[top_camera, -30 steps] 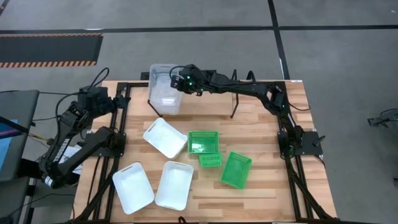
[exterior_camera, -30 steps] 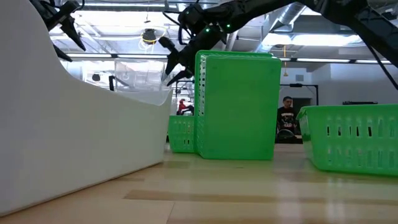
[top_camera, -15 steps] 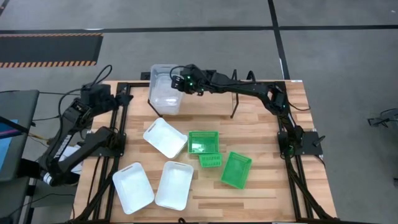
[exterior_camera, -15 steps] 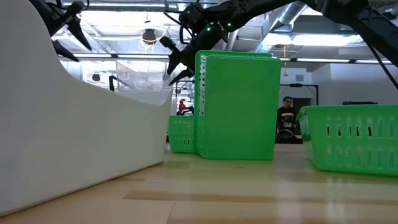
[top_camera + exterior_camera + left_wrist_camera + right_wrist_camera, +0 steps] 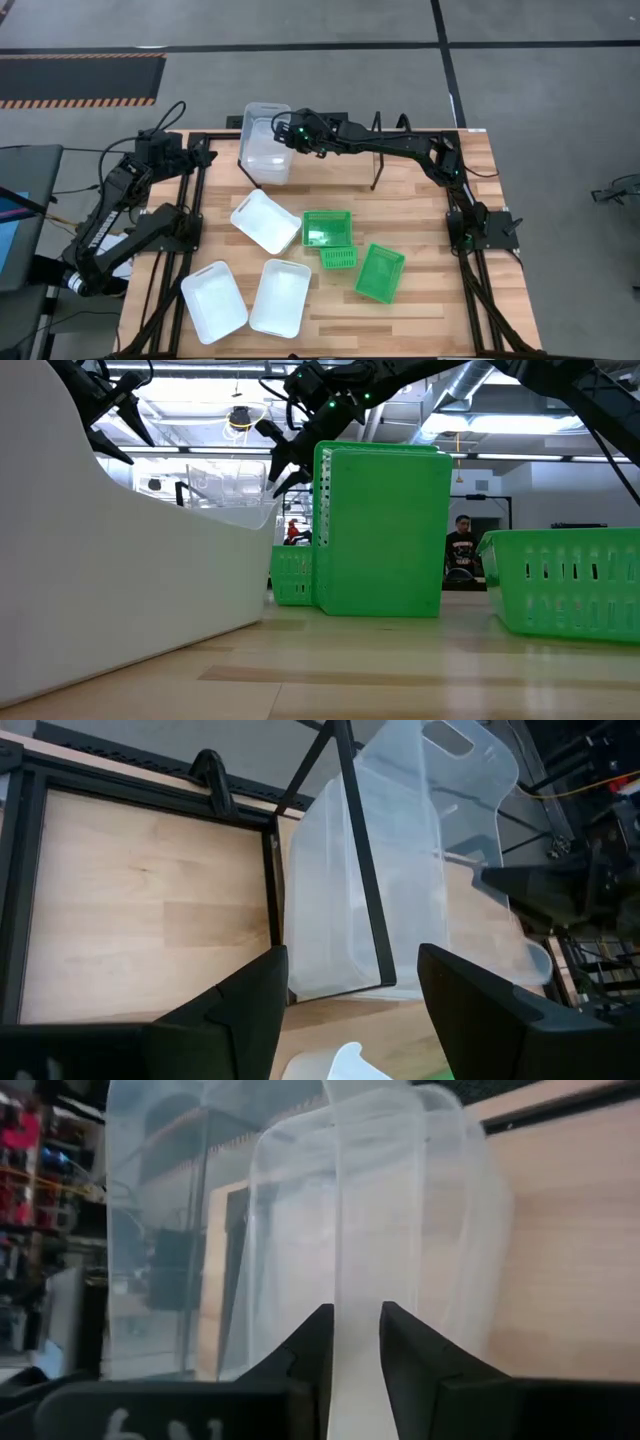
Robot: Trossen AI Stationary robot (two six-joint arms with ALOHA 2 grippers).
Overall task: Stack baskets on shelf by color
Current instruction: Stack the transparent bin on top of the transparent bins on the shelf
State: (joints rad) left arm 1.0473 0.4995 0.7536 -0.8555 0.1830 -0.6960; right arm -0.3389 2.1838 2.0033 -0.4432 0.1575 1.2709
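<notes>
Right gripper (image 5: pixel 281 130) sits at far bench (image 5: pixel 420 310) edge, fingers (image 5: pixel 310 1345) pinching wall of clear baskets (image 5: pixel 265 150) on shelf (image 5: pixel 360 870). Left gripper (image 5: pixel 350 1010) hovers nearby at left, fingers wide, empty.

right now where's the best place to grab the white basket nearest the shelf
Grip the white basket by one long side wall, coming straight down from above: it lies open side up and skewed on the table, so its thin rim is exposed, and no other basket touches it.

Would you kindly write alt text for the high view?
The right gripper grips the rim of the clear baskets on the black shelf. Three white baskets and three green baskets lie on the table; the left gripper waits open nearby.
</notes>
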